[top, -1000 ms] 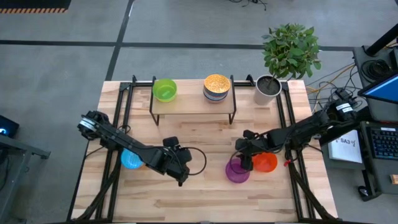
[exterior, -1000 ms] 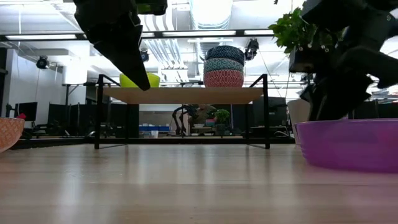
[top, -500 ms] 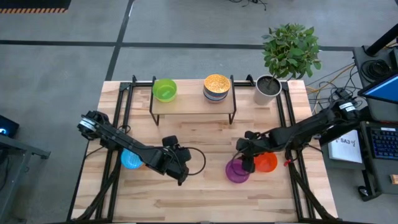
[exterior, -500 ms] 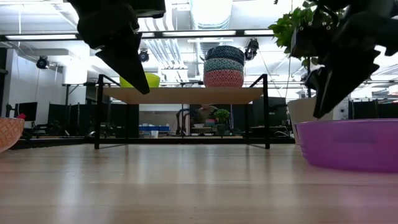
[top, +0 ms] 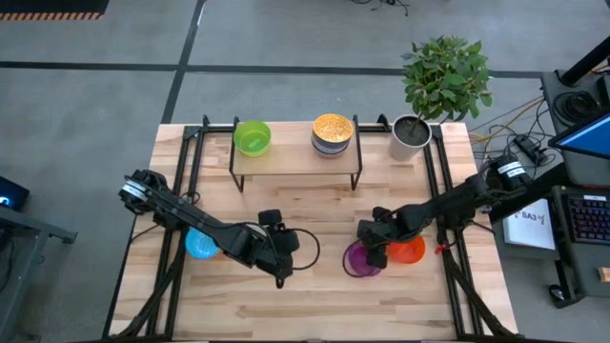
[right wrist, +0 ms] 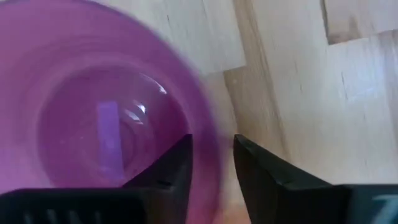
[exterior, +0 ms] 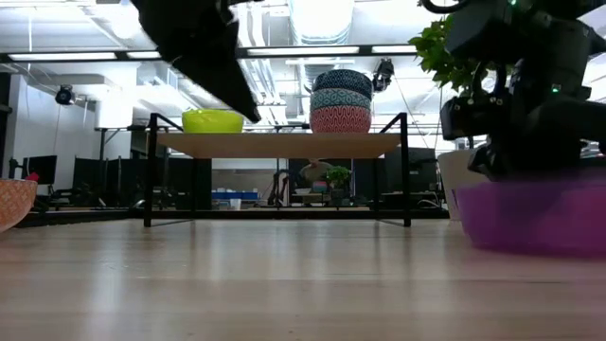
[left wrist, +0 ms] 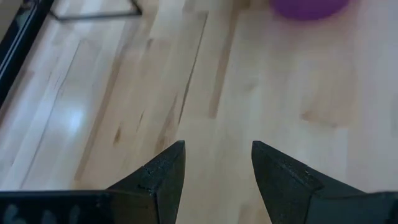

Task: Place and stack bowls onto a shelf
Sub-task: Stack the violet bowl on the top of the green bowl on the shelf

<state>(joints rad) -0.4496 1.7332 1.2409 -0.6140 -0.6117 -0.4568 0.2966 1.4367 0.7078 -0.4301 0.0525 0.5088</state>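
Observation:
My right gripper [top: 370,250] is down at the purple bowl [top: 356,261], toward the table's right side, and is closing on its rim. The orange-red bowl [top: 410,250] sits on the table just right of it. My left gripper [top: 286,257] hovers open over bare table near the middle, with the light blue bowl [top: 200,244] to its left, partly under that arm. On the shelf [top: 291,157] stand the green bowl [top: 253,136] and a stack of patterned bowls [exterior: 341,99] topped by the gold-speckled one [top: 333,126]. An orange patterned bowl [exterior: 13,204] shows at the low view's left edge. My right gripper has the purple bowl's rim [right wrist: 208,149] between its two fingers, one finger [right wrist: 177,165] inside the bowl and the other [right wrist: 258,168] outside. The fingers come slanting down from the table's right. The bowl stays upright and looks blurred; whether its base rests on the table, I cannot tell.
A grey plant pot [top: 410,136] with a leafy plant stands at the far right corner beside the shelf. Black frame rails run along the table's left [top: 186,181] and right [top: 440,181] sides. Bare wood lies between the two grippers and along the near edge.
My right gripper came down onto the purple bowl's rim. My left gripper moved a little toward the table's right.

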